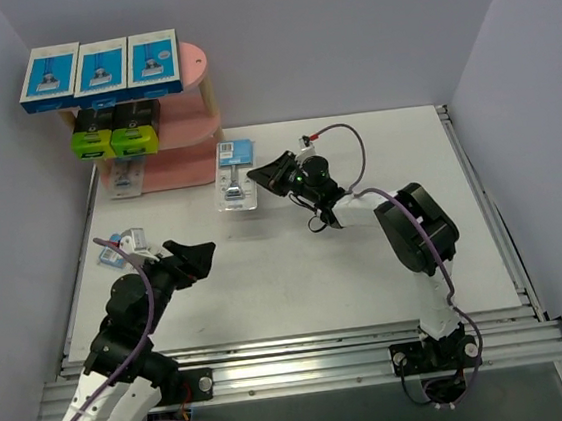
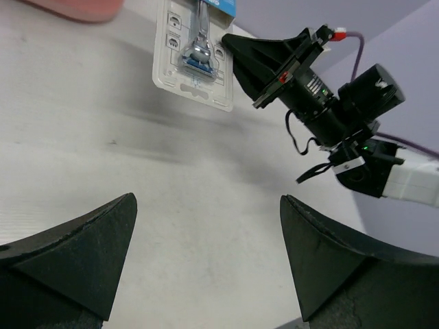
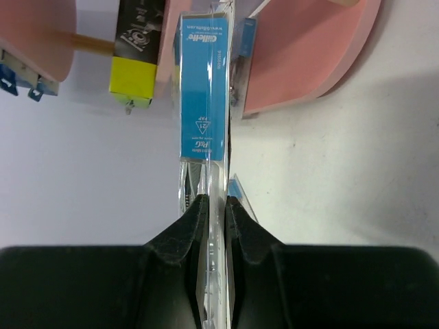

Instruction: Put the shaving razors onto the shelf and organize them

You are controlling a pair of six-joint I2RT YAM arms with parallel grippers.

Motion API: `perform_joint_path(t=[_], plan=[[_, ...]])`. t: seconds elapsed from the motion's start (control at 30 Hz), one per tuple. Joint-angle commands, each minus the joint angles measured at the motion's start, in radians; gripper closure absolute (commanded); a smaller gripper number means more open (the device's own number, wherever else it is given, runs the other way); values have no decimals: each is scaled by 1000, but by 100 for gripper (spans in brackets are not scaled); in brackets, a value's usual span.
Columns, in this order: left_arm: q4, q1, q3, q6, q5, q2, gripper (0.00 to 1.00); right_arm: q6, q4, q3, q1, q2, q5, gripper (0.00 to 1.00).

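My right gripper (image 1: 263, 176) is shut on the end of a clear blister pack with a blue card (image 1: 235, 175); it sits edge-on between the pads (image 3: 206, 103), just off the pink shelf's (image 1: 197, 129) right side. In the left wrist view the blister pack (image 2: 195, 55) casts a shadow on the table. Three blue-and-white boxes (image 1: 100, 69) stand on the top tier and two black boxes with lime ends (image 1: 115, 129) on the middle tier. A blister pack (image 1: 127, 176) lies on the bottom tier. My left gripper (image 1: 191, 256) is open over bare table, with nothing between its fingers.
Another blister pack (image 1: 124, 245) lies on the table at the left edge, beside my left arm. Grey walls close in the left, back and right sides. A metal rail (image 1: 306, 354) runs along the near edge.
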Motion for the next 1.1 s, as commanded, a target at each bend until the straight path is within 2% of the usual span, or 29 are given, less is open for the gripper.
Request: perform_joint_path(t=[0.0, 0.07, 0.1, 0.23, 0.27, 0.3, 0.6, 0.8, 1.07], plan=[[151, 6, -77, -274, 84, -66, 6, 13, 97, -48, 8, -112, 25, 100], [219, 6, -162, -341, 98, -89, 6, 27, 115, -87, 12, -144, 50, 100], [333, 6, -195, -368, 112, -92, 5, 35, 123, -99, 14, -156, 60, 100], [556, 4, -330, -511, 121, -69, 0, 69, 150, -162, 38, -201, 128, 100], [583, 4, -342, -519, 118, -60, 5, 73, 144, -171, 46, -219, 146, 100], [622, 4, -353, -520, 116, -49, 6, 79, 144, -176, 63, -229, 162, 100], [747, 1, -362, -505, 84, 67, 8, 124, 95, -176, 172, -264, 326, 100], [814, 3, -399, -528, 41, 94, 17, 150, 83, -179, 209, -264, 344, 100], [827, 3, -392, -517, 7, 158, 26, 164, 84, -183, 235, -279, 378, 100]])
